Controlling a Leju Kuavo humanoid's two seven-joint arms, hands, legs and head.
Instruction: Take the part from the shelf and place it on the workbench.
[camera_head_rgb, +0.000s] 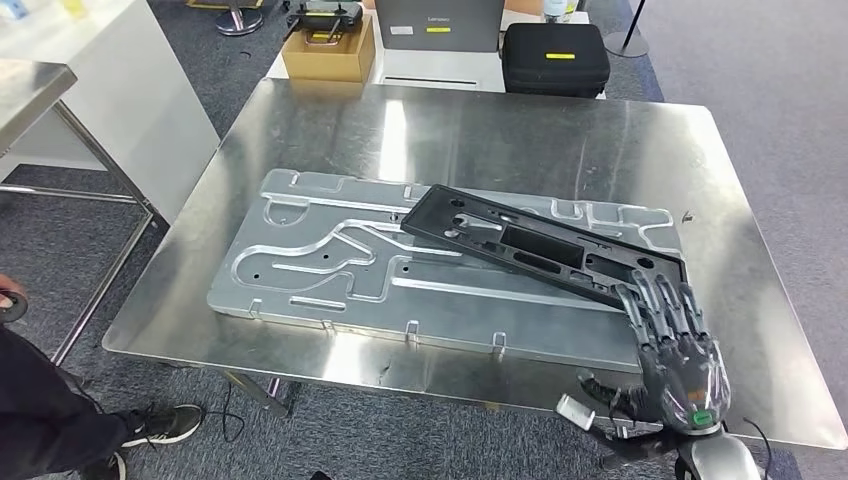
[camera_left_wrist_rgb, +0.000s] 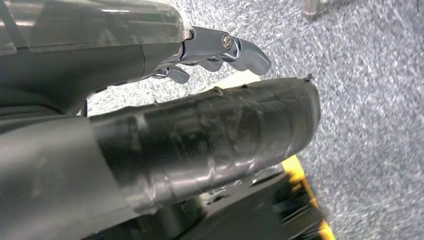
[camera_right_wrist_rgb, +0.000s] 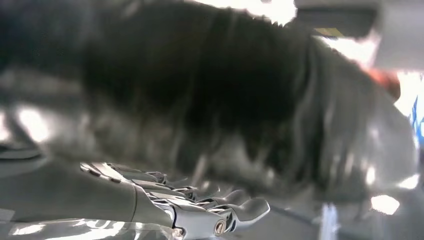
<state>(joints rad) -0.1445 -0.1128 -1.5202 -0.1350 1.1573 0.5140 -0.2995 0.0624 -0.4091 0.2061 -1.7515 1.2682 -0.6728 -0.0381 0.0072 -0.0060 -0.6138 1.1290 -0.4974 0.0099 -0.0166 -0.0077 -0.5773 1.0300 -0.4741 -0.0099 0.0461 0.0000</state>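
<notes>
Steel gleams across the workbench, the landmark for everything else. Off its left edge a person's dark trouser leg and sneaker stand on the grey carpet, and a white cabinet sits beyond that same left side. On the workbench's left and middle lies a big machined aluminium plate, grooved with curving channels. Resting on the right half of that plate, angled toward the workbench's near right corner, is the part, a long black frame with cut-outs. At its near right end the right hand lies with fingers stretched out flat, fingertips touching the part's corner, thumb swung out to the side; it grips nothing. Past the workbench's far edge sit a cardboard box and a black case. In the left wrist view the left hand hangs over speckled carpet, fingers apart, holding nothing. The right wrist view is blurred, with metal fingertips extended.
</notes>
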